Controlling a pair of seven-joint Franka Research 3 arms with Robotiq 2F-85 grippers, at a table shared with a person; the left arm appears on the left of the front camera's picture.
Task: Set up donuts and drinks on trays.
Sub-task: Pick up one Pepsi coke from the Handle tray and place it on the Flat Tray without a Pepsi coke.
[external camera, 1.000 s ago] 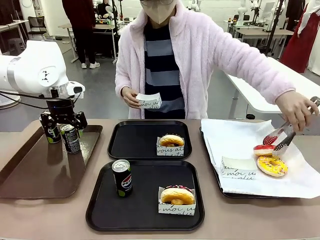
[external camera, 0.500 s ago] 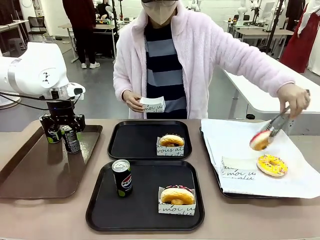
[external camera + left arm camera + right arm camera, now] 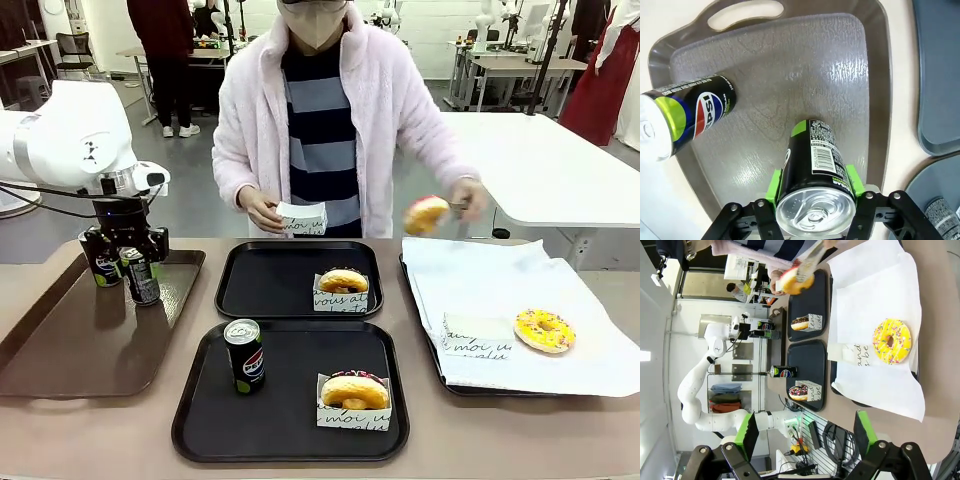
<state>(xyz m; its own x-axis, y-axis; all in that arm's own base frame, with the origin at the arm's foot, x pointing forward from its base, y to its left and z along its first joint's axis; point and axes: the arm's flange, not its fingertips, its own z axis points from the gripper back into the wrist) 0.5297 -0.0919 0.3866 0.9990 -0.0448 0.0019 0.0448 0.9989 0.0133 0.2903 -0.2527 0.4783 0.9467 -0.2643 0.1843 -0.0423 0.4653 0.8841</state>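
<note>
1. Drinks first: the left gripper (image 3: 140, 262) has its green pads (image 3: 774, 181) pinching a Pepsi can (image 3: 142, 285), held upright at the glossy brown tray (image 3: 60, 340). A second can (image 3: 102, 268) stands just beside it. Whether the held can's base is clear of the tray, I cannot tell.
2. From the left wrist, the pads press on opposite sides of the can's upper body, with the silver top facing the camera. The grip looks square.
3. Score check: the near black tray (image 3: 200, 420) holds a can (image 3: 244, 355) and a sleeved donut (image 3: 354, 392), so I judge that one set. The far black tray (image 3: 250, 290) has a sleeved donut (image 3: 343, 282) but no drink.
4. So the step in hand looks like getting this can to the far tray. The next move calls for a clean lift over the brown tray's rim and a sweep across. The can should go down upright on the bare part of the far tray, away from the donut.
5. Across the table, one hand (image 3: 262, 208) of the person holds an empty paper sleeve (image 3: 302, 218). The other hand (image 3: 470, 200) carries a donut (image 3: 427, 214) in tongs (image 3: 809, 260), up in the air. A yellow donut (image 3: 544, 330) waits on the white-paper-lined tray (image 3: 600, 375).
6. The right gripper (image 3: 805, 425) has its fingers spread wide with nothing between them.
</note>
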